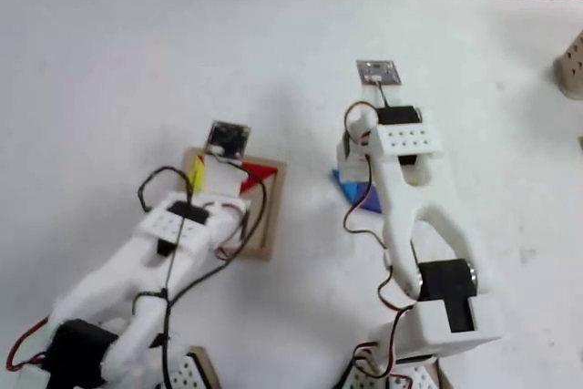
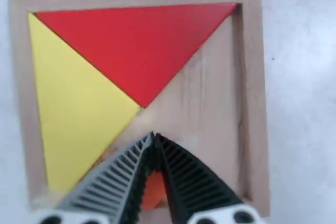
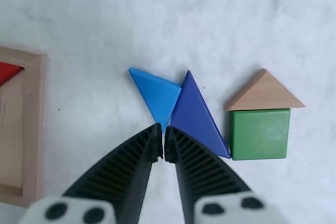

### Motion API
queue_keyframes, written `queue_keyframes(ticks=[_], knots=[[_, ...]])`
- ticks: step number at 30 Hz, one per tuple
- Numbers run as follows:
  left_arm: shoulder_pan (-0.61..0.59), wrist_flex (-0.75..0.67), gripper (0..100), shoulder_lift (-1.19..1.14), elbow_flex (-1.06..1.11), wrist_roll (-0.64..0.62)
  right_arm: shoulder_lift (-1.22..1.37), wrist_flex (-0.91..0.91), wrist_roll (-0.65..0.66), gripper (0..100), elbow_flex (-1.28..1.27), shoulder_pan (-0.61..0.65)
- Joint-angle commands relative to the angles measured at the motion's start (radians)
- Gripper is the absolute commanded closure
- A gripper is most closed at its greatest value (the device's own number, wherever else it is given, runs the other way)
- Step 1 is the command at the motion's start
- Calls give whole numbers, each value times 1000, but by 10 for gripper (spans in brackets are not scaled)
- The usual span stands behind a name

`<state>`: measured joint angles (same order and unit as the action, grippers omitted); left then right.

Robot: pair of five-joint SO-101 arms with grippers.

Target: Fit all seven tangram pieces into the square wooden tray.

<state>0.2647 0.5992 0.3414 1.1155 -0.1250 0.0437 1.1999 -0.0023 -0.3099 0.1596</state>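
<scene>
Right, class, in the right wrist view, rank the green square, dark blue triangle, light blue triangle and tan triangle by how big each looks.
1. green square
2. dark blue triangle
3. tan triangle
4. light blue triangle
The last two look close, so that pair is unsure.

White table (image 1: 137, 61), wooden tray (image 1: 274, 214), loose tangram pieces (image 3: 195, 115)

Overhead, close downward wrist views; shared tray (image 1: 277, 211)
</scene>
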Motion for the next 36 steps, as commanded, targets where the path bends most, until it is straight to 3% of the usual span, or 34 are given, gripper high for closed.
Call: queue_keyframes(ticks=[1, 12, 20, 24, 30, 36], knots=[[-50, 31, 980, 51, -29, 29, -38, -16, 14, 974, 12, 12], [-154, 3, 980, 214, -29, 37, -71, 27, 15, 971, 15, 4], [-305, -46, 980, 289, -28, 37, -124, 87, 15, 866, 17, -76], [-321, -78, 960, 268, -28, 35, -133, 130, 17, 861, 11, -125], [-321, -94, 838, 177, -38, 26, -107, 143, 63, 861, -29, -133], [-349, -112, 912, -12, -146, 28, -105, 143, 84, 861, -23, -232]])
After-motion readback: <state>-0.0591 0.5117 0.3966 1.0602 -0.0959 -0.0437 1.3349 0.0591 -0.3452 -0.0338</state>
